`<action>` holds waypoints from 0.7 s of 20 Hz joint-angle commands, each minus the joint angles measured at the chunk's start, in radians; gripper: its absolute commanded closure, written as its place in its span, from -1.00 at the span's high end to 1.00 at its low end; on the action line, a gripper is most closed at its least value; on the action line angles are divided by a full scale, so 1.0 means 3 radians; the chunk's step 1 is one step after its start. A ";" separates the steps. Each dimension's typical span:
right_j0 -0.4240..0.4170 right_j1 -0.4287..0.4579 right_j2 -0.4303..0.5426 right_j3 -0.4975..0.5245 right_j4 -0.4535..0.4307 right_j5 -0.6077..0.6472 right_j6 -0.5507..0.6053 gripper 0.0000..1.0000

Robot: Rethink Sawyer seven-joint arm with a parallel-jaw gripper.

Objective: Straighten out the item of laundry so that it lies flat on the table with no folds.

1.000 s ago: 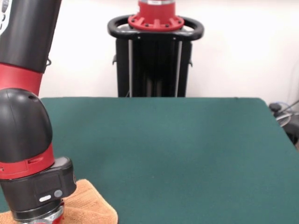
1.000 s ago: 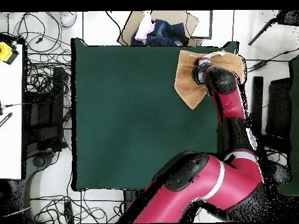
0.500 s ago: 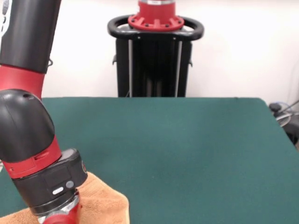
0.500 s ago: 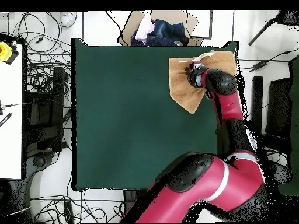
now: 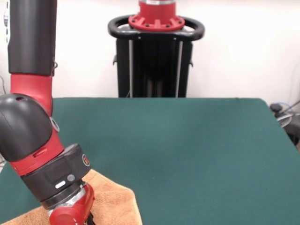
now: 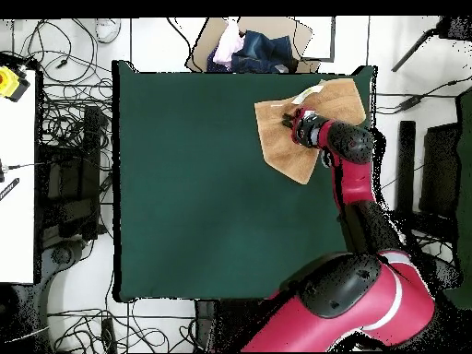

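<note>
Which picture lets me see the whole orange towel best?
The overhead view. It shows most of the towel near a corner of the table, with the arm covering one side. The front view shows only a piece of it at the bottom edge, behind the arm.

A plain white wall (image 5: 243, 47) backs a black metal stand (image 5: 154, 61); tangled black cables (image 6: 69, 120), perhaps on a pale floor, lie beside it.
</note>
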 commanded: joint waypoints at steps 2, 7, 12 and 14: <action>0.0043 0.0269 0.0408 0.0573 -0.0014 0.0368 0.0250 -1.00; 0.0004 0.0251 0.0439 0.0590 -0.0012 0.0508 0.0284 -1.00; 0.0000 0.0252 0.0420 0.0527 -0.0028 0.0631 0.0300 -1.00; 0.0005 0.0263 0.0399 0.0483 -0.0036 0.0690 0.0308 -1.00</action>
